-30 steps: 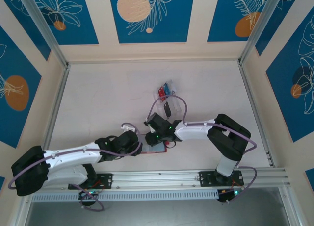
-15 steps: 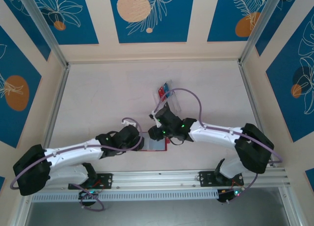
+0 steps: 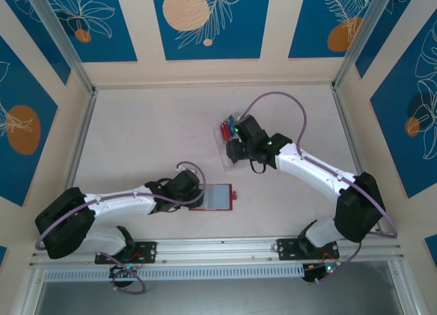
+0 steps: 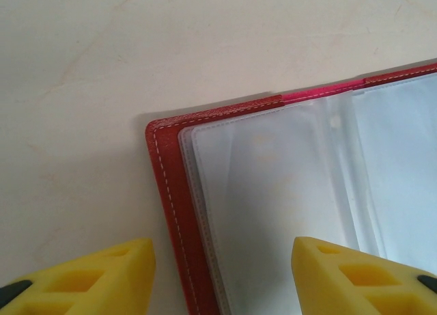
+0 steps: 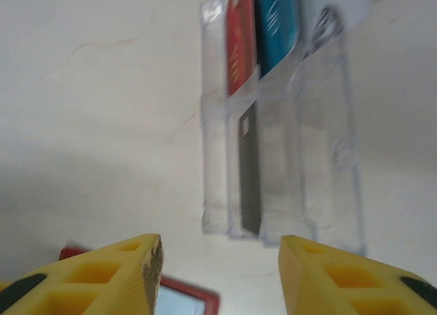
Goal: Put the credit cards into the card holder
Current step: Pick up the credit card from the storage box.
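**Right arm back at the tray; card holder lying open near the bases**

Since the earlier frame the right gripper has swung off the small red rectangular card holder and out to the clear plastic compartment tray. Its 2 yellow fingers parted on the way and now stand apart with nothing between them, just short of the tray's near end. The left gripper has barely shifted. Its fingers are apart and straddle the holder's left edge, 1 over the pale table and 1 over the sleeves; whether they press down cannot be told. The holder lies open and flat, well apart from the tray.

Handling (judged): the cards look light, thin, stiff and slick, so they would be awkward to lift flat. The likely hold is a pinch across the 2 faces at an exposed short edge. The holder seems soft and light and would probably slide unless steadied.

Contents: the tray's narrow slots hold a flat red card and a flat blue card side by side at the far end. A flat black card sits in the nearer slot, in line with the red one. The holder's clear sleeves show no card in the visible part.
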`<act>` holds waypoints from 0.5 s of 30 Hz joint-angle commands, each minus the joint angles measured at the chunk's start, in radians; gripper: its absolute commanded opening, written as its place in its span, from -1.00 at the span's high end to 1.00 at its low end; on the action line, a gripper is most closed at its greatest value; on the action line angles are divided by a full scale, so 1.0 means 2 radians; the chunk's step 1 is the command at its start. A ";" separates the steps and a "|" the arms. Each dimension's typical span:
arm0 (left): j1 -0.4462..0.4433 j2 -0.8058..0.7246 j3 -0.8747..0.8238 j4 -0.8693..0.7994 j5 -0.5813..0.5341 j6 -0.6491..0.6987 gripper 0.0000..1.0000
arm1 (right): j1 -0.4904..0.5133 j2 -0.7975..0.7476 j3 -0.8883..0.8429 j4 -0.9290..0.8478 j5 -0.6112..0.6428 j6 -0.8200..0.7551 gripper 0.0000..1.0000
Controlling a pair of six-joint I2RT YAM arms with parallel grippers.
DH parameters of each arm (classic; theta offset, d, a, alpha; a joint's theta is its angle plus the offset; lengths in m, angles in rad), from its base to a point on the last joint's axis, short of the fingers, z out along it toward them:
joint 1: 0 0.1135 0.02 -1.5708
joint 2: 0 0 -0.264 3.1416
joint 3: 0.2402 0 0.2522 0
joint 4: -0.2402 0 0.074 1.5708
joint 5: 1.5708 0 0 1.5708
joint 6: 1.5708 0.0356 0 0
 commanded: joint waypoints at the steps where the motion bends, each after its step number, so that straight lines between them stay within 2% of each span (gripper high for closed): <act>1: 0.006 0.016 0.005 0.022 0.015 0.006 -0.08 | -0.016 0.035 0.039 -0.037 0.008 -0.019 0.11; 7: 0.006 0.032 -0.011 0.052 0.028 -0.003 0.00 | -0.018 0.090 0.087 -0.052 -0.003 -0.040 0.34; 15: 0.006 0.025 -0.031 0.059 0.029 -0.009 0.02 | -0.017 0.134 0.108 -0.059 -0.011 -0.052 0.40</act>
